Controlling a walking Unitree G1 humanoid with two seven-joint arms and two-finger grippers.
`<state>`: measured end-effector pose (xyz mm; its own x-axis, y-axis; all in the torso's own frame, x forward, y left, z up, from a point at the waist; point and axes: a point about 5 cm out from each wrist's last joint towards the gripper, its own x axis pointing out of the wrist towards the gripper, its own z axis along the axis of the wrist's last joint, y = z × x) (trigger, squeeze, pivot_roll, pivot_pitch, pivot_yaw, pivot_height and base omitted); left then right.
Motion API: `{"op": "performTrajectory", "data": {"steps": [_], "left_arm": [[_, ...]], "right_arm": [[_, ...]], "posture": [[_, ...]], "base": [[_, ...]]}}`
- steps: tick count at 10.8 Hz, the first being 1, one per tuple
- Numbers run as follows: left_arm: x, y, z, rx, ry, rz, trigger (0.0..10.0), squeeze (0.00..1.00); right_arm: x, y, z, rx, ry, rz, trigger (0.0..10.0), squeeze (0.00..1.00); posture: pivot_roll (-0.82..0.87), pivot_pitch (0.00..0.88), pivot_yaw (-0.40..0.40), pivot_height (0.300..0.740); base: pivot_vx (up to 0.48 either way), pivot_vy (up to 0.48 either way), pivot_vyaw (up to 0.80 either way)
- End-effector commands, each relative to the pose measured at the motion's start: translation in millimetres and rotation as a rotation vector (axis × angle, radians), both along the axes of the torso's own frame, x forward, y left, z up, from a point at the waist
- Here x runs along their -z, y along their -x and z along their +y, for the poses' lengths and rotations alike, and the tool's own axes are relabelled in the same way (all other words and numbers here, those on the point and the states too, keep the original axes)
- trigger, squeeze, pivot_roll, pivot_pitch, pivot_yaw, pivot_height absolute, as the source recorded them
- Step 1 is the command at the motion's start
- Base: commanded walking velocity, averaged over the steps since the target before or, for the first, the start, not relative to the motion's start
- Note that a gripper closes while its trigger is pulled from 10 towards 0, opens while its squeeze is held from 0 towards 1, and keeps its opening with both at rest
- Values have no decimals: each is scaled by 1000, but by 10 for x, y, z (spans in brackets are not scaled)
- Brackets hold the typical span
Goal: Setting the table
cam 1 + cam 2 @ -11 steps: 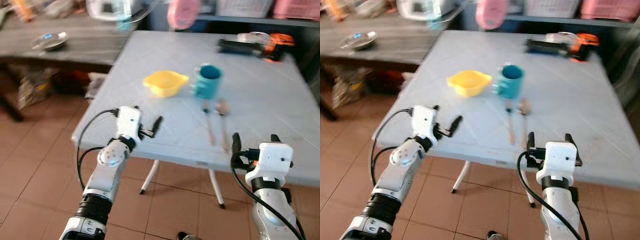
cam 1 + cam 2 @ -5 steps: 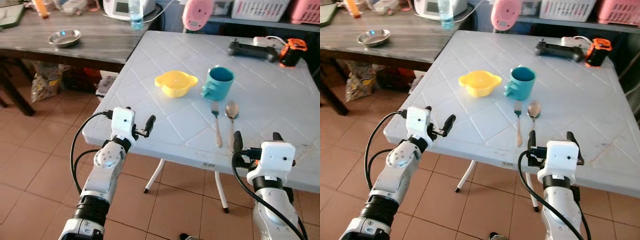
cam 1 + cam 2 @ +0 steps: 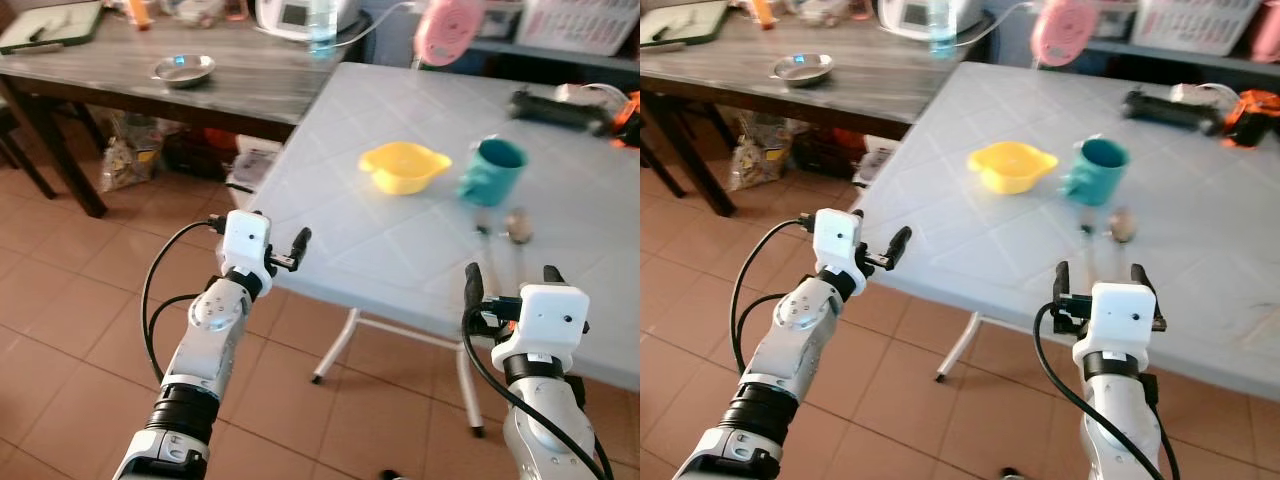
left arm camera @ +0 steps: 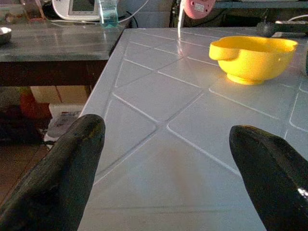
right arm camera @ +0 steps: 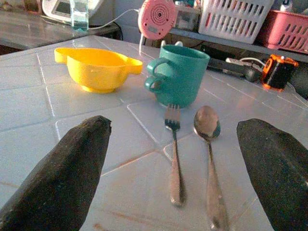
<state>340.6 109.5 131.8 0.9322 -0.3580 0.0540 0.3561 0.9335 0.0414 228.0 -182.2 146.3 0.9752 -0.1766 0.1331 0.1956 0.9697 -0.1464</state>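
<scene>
On the white folding table [image 3: 350,235] a yellow bowl [image 3: 403,167] stands beside a teal mug [image 3: 493,171]. In front of the mug a fork [image 5: 174,159] and a spoon [image 5: 209,144] lie side by side, handles toward me. My left gripper [image 3: 290,252] hovers open at the table's near left corner, pointing across the top toward the bowl [image 4: 252,55]. Just off the near edge my right gripper [image 3: 510,278] is open too, aimed at the fork and spoon. Neither holds anything.
A dark wooden table [image 3: 120,80] at the back left carries a metal bowl [image 3: 184,69] and appliances. Bags [image 3: 125,160] sit under it. A pink round device [image 3: 448,28], a black controller [image 3: 555,105] and baskets [image 5: 233,19] are at the far side. Tiled floor [image 3: 70,300] lies around.
The whole view has swung left, so the white table now sits further right in the picture. Both arms keep the same pose, fingers still open.
</scene>
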Motion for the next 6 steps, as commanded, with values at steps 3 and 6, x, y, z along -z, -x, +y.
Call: {"op": "performTrajectory", "data": {"steps": [3,6], "left_arm": [[-11,-10,-39,27,-10,3,10000,0],[-8,-9,-65,39,-15,2,10000,0]], "right_arm": [[-25,19,-19,15,8,-6,10000,0],[-25,29,-35,27,11,-7,10000,0]], "posture": [[-79,136,48,740],[-82,135,51,740]], "base": [[0,360,0],[0,241,0]]}}
